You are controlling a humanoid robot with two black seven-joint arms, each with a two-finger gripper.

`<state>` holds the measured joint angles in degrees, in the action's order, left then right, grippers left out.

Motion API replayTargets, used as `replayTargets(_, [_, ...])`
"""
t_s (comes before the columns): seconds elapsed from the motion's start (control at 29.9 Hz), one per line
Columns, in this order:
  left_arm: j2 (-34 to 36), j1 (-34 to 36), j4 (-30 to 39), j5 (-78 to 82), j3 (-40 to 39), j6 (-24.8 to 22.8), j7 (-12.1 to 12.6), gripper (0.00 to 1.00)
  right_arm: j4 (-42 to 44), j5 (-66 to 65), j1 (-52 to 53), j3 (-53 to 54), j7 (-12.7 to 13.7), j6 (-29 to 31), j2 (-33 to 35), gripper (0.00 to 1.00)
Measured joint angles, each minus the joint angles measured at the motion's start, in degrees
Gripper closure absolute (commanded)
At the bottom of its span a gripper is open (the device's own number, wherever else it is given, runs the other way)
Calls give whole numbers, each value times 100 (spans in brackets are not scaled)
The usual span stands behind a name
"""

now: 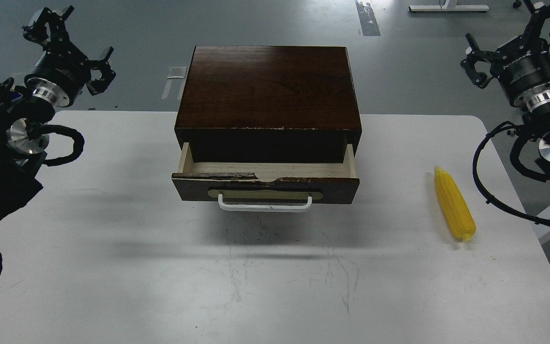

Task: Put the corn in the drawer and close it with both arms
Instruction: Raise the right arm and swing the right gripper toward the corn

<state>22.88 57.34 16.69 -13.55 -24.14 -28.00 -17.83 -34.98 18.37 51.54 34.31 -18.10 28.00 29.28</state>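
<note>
You are starting from nothing done: both claws, left (77,45) and right (513,33), are hanging spread and empty, the bright yellow tapered corn cob (454,204) is lying on the white tabletop (112,267) below your right claw, and the dark brown wooden drawer (265,184) is standing open between them.

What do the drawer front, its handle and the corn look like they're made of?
Drawer: dark-stained wood, its chipped top edge showing paler wood, matching the pale inside. Handle: glossy white bar, probably painted metal or plastic, on a brass-coloured plate. Corn: uniformly bright yellow, possibly plastic.

White tabletop (112,267), scuffed and scratched near centre. Dark wooden cabinet (268,86) sat at its far middle. Grey floor (399,71) behind, with tape marks (367,19).
</note>
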Motion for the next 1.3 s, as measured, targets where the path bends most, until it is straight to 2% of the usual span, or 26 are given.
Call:
replayTargets(0.3, [2, -51, 4, 51, 62, 0, -13, 2, -43, -1, 40, -3, -3, 0, 17, 0])
replayTargets(0.5, [21, -56, -66, -8, -53, 0, -34, 2, -169, -278, 386, -122, 6, -114, 393, 0])
replayTargets(0.63, [3, -58, -193, -16, -328, 0, -15, 2, -270, -1182, 1088, -718, 7, -131, 805, 0])
replayTargets(0.87, [-61, -141, -229, 1, -406, 0, -15, 2, -684, -2679, 2326, -2509, 42, -119, 1336, 0])
replayTargets(1.1, [25, -144, -225, 17, -395, 0, 18, 2, -1410, -4522, 3264, -3697, 546, -120, 1673, 0])
replayTargets(1.3, [28, -145, -199, 41, -366, 0, 18, 2, -1865, -6380, 3455, -4364, 696, -213, 1666, 0])
